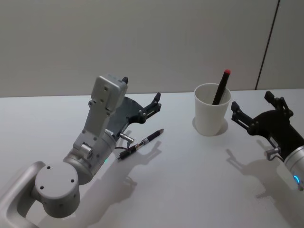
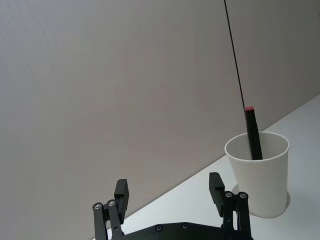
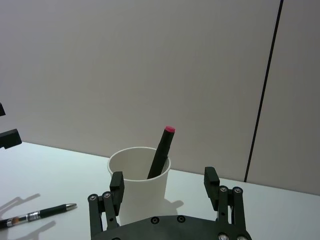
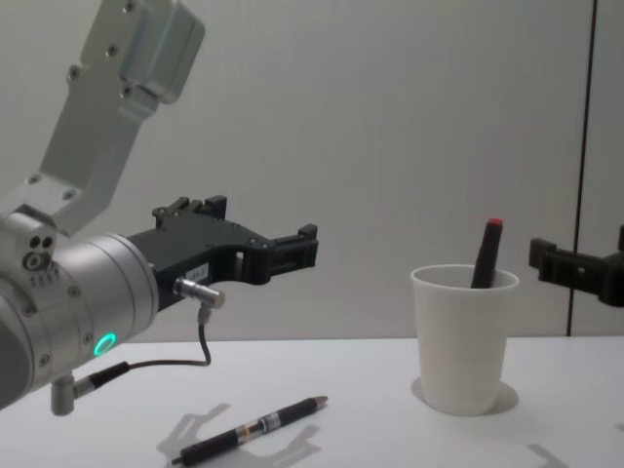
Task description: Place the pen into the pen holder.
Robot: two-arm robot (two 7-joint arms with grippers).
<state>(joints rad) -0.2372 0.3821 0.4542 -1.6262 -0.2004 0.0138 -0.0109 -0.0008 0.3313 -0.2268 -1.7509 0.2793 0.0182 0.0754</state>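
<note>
Pen (image 1: 142,144) lies on the table (image 1: 190,185), left of the pen holder (image 1: 211,116) that holds a red-tipped pen (image 1: 221,88); the chest view reveals the left gripper (image 2: 169,185), jaws apart, hanging clear above it, the right gripper (image 3: 164,177) spread beside the holder

Pen (image 1: 142,144) lies on table (image 1: 190,185), left of centre, under L gripper (image 1: 141,89). Pen holder (image 1: 212,118) stands right of it, farther back, w/ 1 other pen (image 1: 221,87) leaning inside. R gripper (image 1: 251,101) just right of holder.
</note>
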